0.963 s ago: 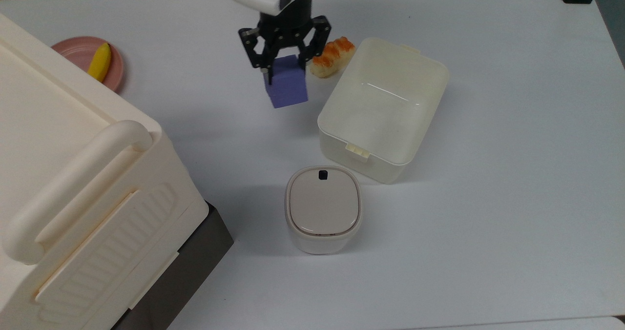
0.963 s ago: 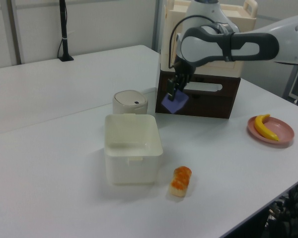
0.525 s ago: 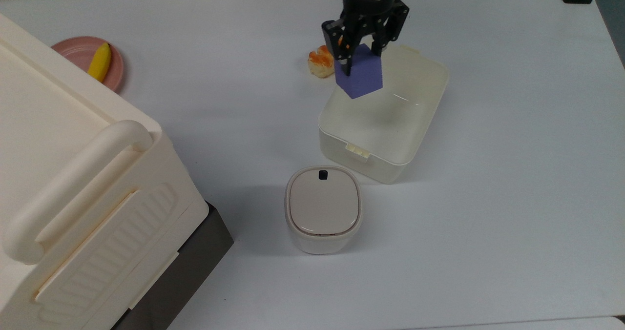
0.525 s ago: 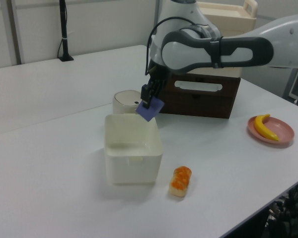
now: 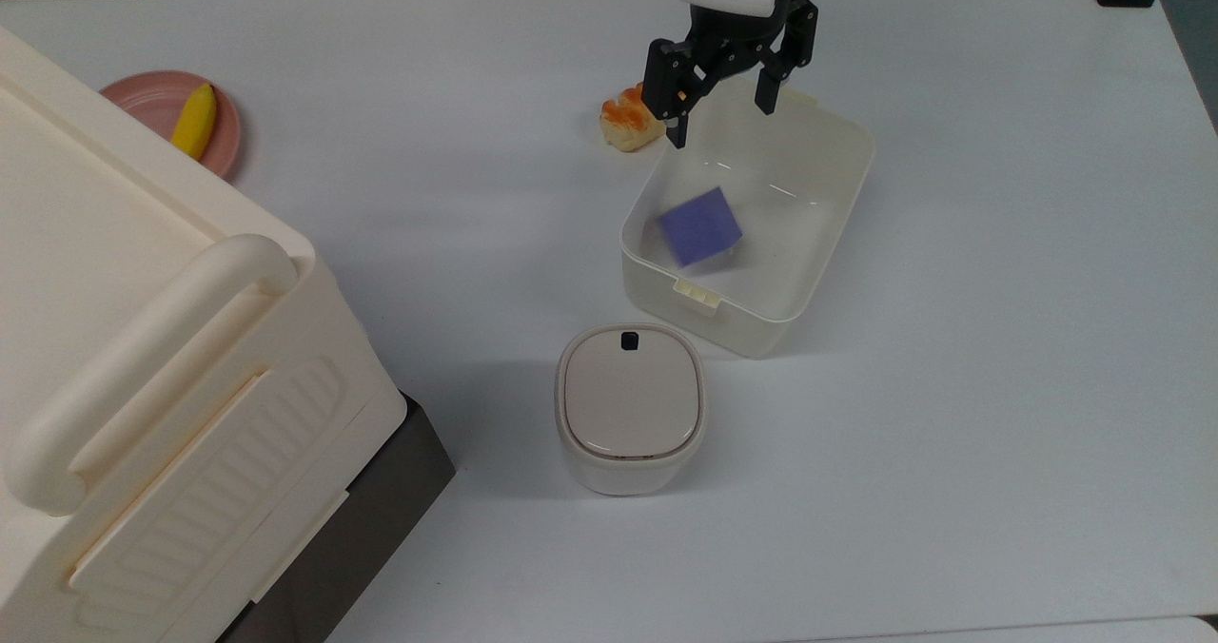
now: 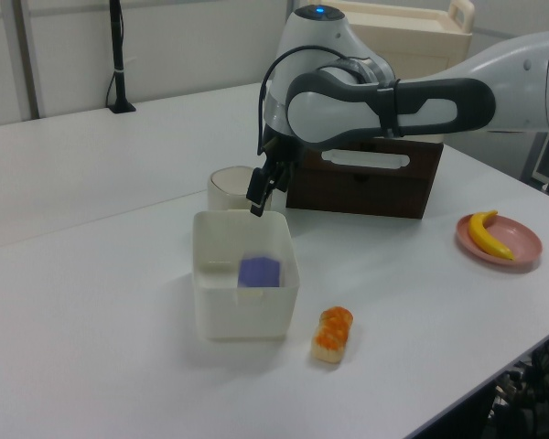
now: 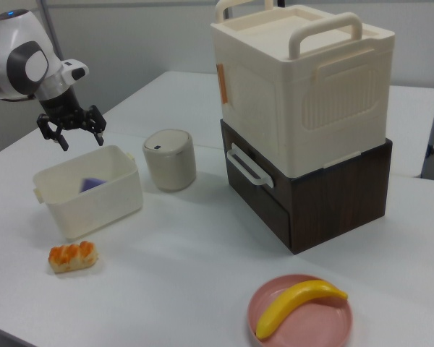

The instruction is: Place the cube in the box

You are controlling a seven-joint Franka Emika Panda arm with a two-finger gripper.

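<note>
Top view, scanning from its left edge: large cream bin (image 5: 143, 386) with thick handle fills the 8 o'clock corner, sitting on a dark drawer unit (image 7: 311, 191); pink plate (image 5: 157, 106) with banana (image 5: 194, 121) at 10 o'clock. Mid-frame, small canister (image 5: 630, 405) with beige lid at 6 o'clock, close to the box but apart from it. Sushi piece (image 5: 630, 120) just beside the box's 11 o'clock corner. Then the box (image 5: 837, 215), cream tub, open top, on the white worktop (image 5: 999, 386). The cube (image 5: 701, 226) sits inside the box walls, toward the top view's left half, blurred at the edges and tilted — judged to be dropping or just landing, not yet at rest. End effector (image 5: 723, 101) hangs above the box's 12 o'clock rim, fingers spread wide, nothing between them. Left view agrees: cube (image 6: 258, 272) low in the tub (image 6: 210, 302), end effector (image 6: 261, 192) above the far rim. Right view shows the cube (image 7: 92, 183) as a purple patch through the open top. Judgement: release step is in hand, task nearly done. To do it well, hold the end effector motionless with fingers wide until the cube settles flat; a bounce against the near wall looks possible but the walls appear tall enough to contain it. Then lift straight up before any sideways travel, so the fingers clear the rim and its latch tab (image 5: 797, 96) and do not nudge the light tub toward the sushi piece or canister.
</note>
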